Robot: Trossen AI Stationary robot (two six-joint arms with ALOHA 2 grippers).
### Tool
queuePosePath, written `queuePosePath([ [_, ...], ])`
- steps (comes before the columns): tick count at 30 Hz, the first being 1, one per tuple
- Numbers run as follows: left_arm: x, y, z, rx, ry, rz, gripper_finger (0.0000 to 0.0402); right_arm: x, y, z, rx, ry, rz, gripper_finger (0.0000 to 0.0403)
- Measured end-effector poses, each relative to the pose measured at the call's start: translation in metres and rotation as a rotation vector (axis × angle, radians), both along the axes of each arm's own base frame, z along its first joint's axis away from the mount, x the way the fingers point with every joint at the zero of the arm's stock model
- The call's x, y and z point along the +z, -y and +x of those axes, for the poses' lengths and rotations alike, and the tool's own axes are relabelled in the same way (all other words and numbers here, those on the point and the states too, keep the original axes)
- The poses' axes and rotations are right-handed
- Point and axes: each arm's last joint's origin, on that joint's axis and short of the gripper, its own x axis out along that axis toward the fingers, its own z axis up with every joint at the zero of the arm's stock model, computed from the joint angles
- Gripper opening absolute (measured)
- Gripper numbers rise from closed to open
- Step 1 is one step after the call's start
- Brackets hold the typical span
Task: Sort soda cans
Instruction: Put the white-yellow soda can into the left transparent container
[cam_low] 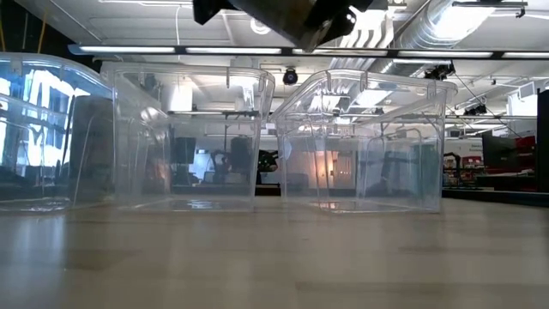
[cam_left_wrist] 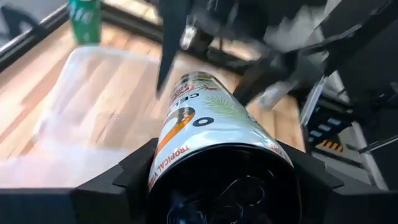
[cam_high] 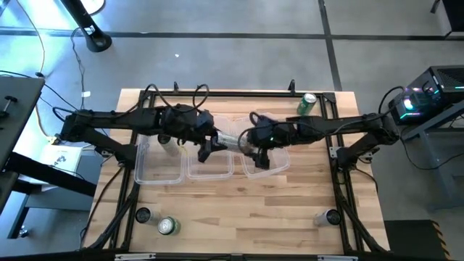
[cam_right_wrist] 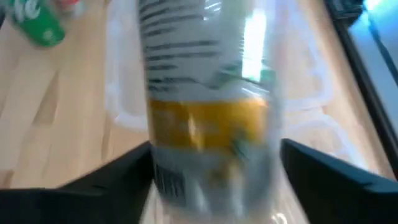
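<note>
Evidently a handover is going on above the row of clear plastic tubs (cam_high: 210,176). From the left, the left gripper (cam_left_wrist: 217,171) has its fingers pressed on both sides of a pale silver-white can (cam_left_wrist: 211,124), which lies level in the air over the middle tub. The right gripper (cam_right_wrist: 211,168) is at the can's other end with its fingers apart, clear of the metal, probably to let go. A green can (cam_high: 307,104) waits near the far right corner.
</note>
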Motion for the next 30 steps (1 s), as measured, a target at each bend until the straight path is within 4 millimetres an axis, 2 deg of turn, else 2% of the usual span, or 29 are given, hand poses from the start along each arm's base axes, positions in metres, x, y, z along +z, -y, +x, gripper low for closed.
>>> queuePosePath([
  [1,0.001,0.000,-0.006,0.013,-0.016,0.002,0.0237,0.003,0.002,-0.003,-0.023,0.010,0.006,0.0364],
  [3,0.002,-0.001,-0.023,0.015,-0.088,0.004,0.0237,0.010,0.006,-0.009,-0.078,0.031,-0.002,0.0382],
  [5,0.009,-0.002,-0.044,0.038,-0.146,0.012,0.0237,0.017,0.009,-0.017,-0.110,0.051,-0.031,0.0369],
  [8,0.035,-0.005,-0.081,0.131,-0.131,0.019,0.0237,0.028,0.013,-0.028,-0.165,0.086,-0.101,0.0349],
  [12,0.065,-0.006,-0.129,0.233,-0.132,-0.043,0.0237,0.041,0.022,-0.040,-0.236,0.137,-0.111,0.0345],
  [15,0.078,-0.004,-0.160,0.282,-0.237,-0.112,0.0237,0.043,0.029,-0.044,-0.277,0.146,-0.092,0.0345],
  [17,0.078,-0.003,-0.175,0.337,-0.352,-0.133,0.0237,0.043,0.032,-0.044,-0.286,0.147,-0.087,0.0345],
  [19,0.074,-0.002,-0.178,0.376,-0.430,-0.157,0.0237,0.043,0.035,-0.043,-0.292,0.144,-0.089,0.0345],
  [22,0.065,0.001,-0.166,0.355,-0.445,-0.253,0.0237,0.040,0.040,-0.040,-0.288,0.130,-0.083,0.0346],
  [26,0.029,0.003,-0.151,0.367,-0.654,-0.271,0.0237,0.036,0.045,-0.037,-0.282,0.115,-0.069,0.0346],
  [30,-0.004,0.006,-0.139,0.369,-0.786,-0.268,0.0237,0.035,0.048,-0.036,-0.273,0.109,-0.050,0.0346],
])
